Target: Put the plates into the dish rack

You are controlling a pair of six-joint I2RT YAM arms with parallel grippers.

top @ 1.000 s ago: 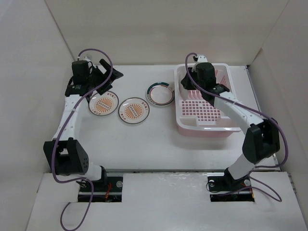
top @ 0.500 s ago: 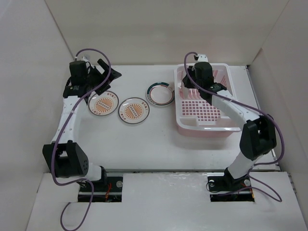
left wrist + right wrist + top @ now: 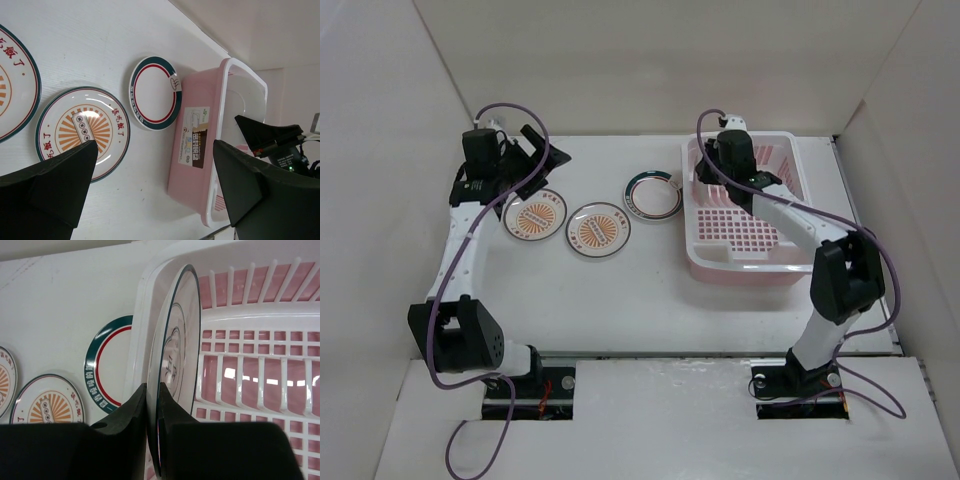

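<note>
Two plates with orange sunburst centres [image 3: 536,214] [image 3: 598,229] and a green-rimmed plate [image 3: 653,195] lie flat on the table, left of the pink dish rack [image 3: 740,268]. My right gripper [image 3: 152,387] is shut on the rim of a thin-ringed plate [image 3: 172,340]. It holds that plate on edge just inside the rack's far left wall [image 3: 142,335]. My left gripper [image 3: 155,150] is open and empty. It hovers above the table behind the sunburst plates [image 3: 82,131], its fingers [image 3: 548,147] apart in the top view.
White walls close in the table on the left, back and right. The rack's grid floor [image 3: 250,375] and its upright prongs [image 3: 260,280] lie right of the held plate. A label [image 3: 197,135] is stuck on the rack's outer side.
My right gripper has carried the ringed plate a little toward the rack's far left corner. The left arm has barely moved, still open. The three plates on the table have not moved.
</note>
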